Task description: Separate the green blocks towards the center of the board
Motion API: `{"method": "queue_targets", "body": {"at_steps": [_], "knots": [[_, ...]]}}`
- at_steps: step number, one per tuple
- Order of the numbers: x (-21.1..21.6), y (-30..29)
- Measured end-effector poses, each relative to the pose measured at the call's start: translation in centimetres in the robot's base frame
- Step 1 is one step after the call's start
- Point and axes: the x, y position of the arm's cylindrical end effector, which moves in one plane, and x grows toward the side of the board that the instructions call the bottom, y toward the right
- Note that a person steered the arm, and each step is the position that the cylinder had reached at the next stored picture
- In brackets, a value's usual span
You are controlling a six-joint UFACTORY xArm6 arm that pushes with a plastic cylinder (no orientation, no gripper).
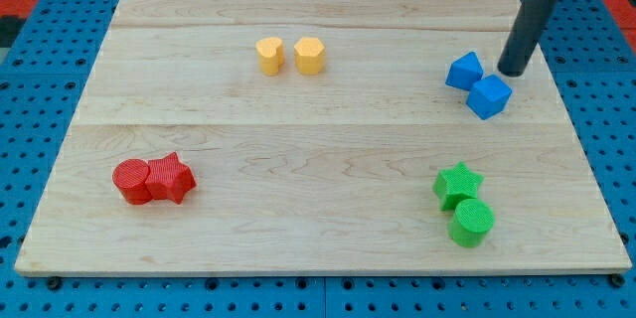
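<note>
A green star block (457, 183) and a green round block (471, 223) sit touching at the board's lower right, the star above the round one. My tip (511, 72) is at the upper right, just right of and above two blue blocks, far above the green pair. The rod rises to the view's top right corner.
Two blue blocks (464, 70) (489, 96) touch each other beside my tip. Two yellow blocks (269, 56) (309, 55) sit side by side at the top middle. A red round block (130, 180) and a red star (171, 178) touch at the lower left. The wooden board (318, 159) lies on a blue pegboard.
</note>
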Motion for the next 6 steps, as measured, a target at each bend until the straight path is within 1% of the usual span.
{"method": "queue_targets", "body": {"at_steps": [1, 2, 3, 5, 6], "knots": [[-0.2, 0.3], [1.3, -2.9], [1.8, -3.8], [1.8, 3.6], [5.7, 5.0]]}}
